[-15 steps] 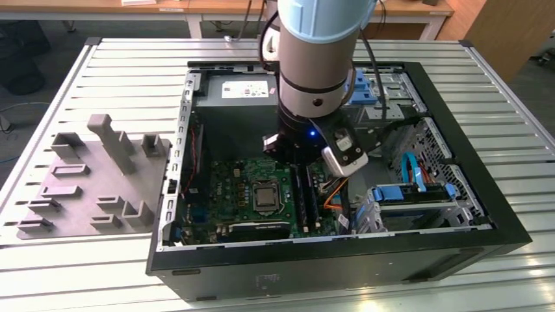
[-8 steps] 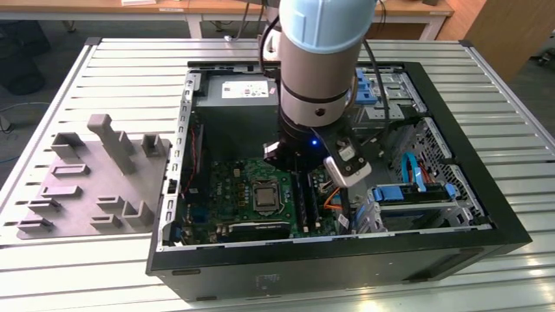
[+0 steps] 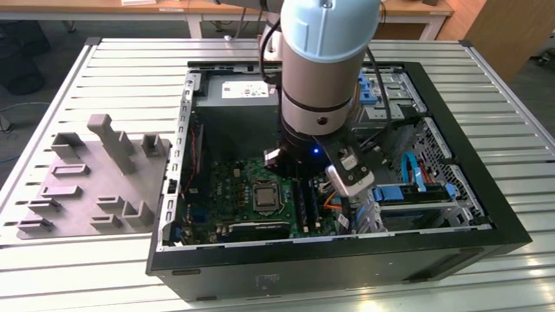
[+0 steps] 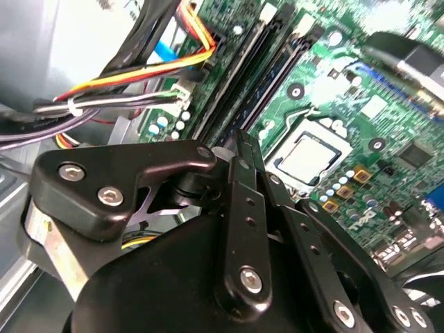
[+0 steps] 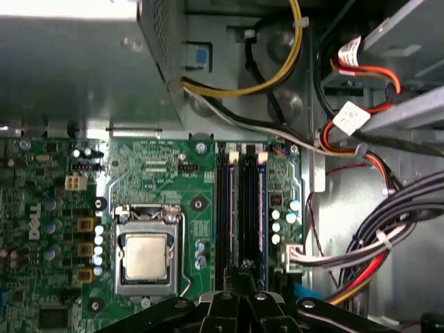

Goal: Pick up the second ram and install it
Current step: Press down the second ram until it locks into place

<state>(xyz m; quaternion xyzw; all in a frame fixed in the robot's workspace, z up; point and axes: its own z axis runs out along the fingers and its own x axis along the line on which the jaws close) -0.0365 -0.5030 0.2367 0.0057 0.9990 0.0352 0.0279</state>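
The second ram I can't pick out for certain. My tool (image 5: pixel 243 274) is down on the long black memory slots (image 5: pixel 239 201), just beside the processor socket (image 5: pixel 146 255) on the green motherboard (image 5: pixel 159 173). Clenched or released? Clenched.

The open black computer case (image 3: pixel 329 273) lies on a slatted metal worktop (image 3: pixel 113 273). A grey tray (image 3: pixel 78 195) with upright posts sits at the exterior view's left. Wooden desks (image 3: pixel 104 6) stand behind.

There's a white label (image 3: pixel 245 90) on the power supply and a white tag (image 5: pixel 350 118) on the cables, both unreadable.
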